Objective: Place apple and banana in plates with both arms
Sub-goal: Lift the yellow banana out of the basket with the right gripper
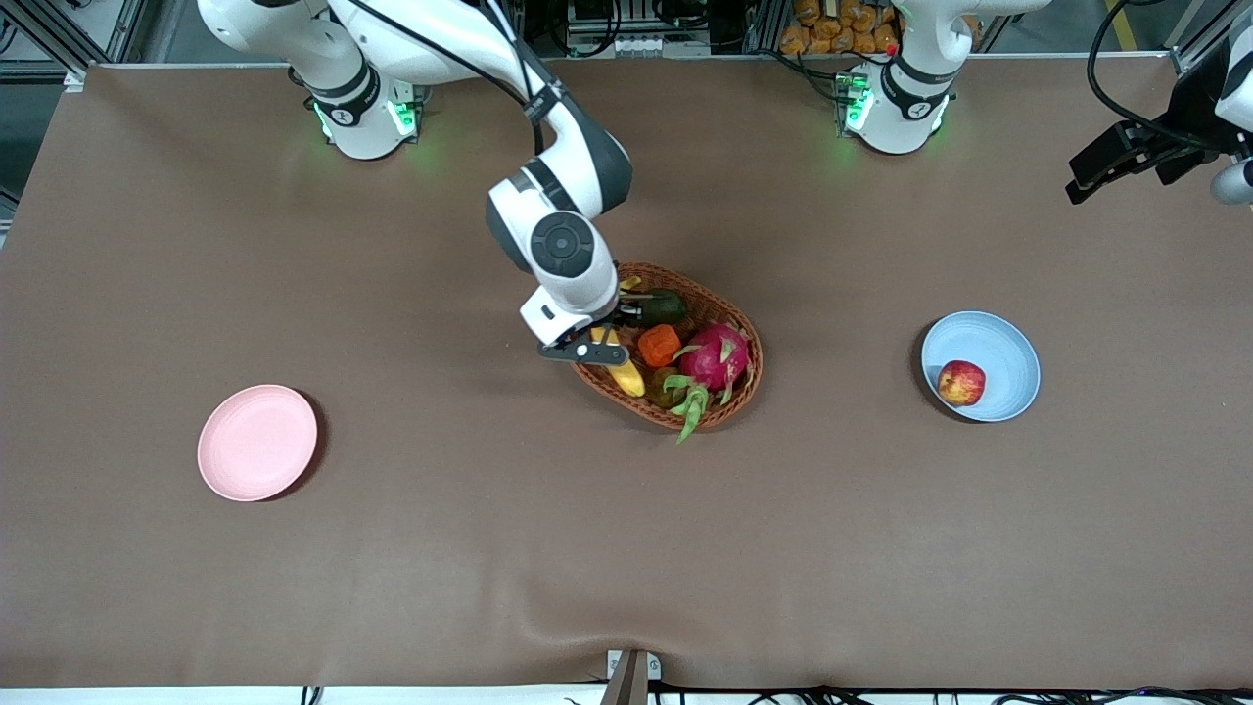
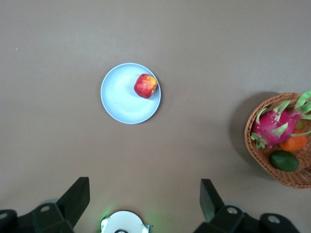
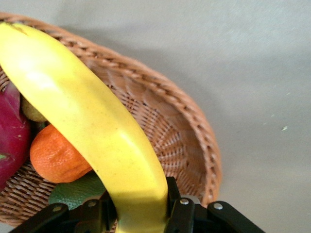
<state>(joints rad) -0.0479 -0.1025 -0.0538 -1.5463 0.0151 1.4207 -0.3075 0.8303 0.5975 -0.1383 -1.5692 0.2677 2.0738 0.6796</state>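
The yellow banana hangs just above the wicker basket at the table's middle, and my right gripper is shut on it near its middle. The red apple rests in the light blue plate toward the left arm's end of the table. The pale pink plate lies bare toward the right arm's end. My left gripper hangs open and holds nothing, high over the table's edge past the blue plate.
Below the banana the basket holds a pink dragon fruit, an orange fruit and a dark green fruit. Brown cloth covers the whole table. Both arm bases stand along the table edge farthest from the front camera.
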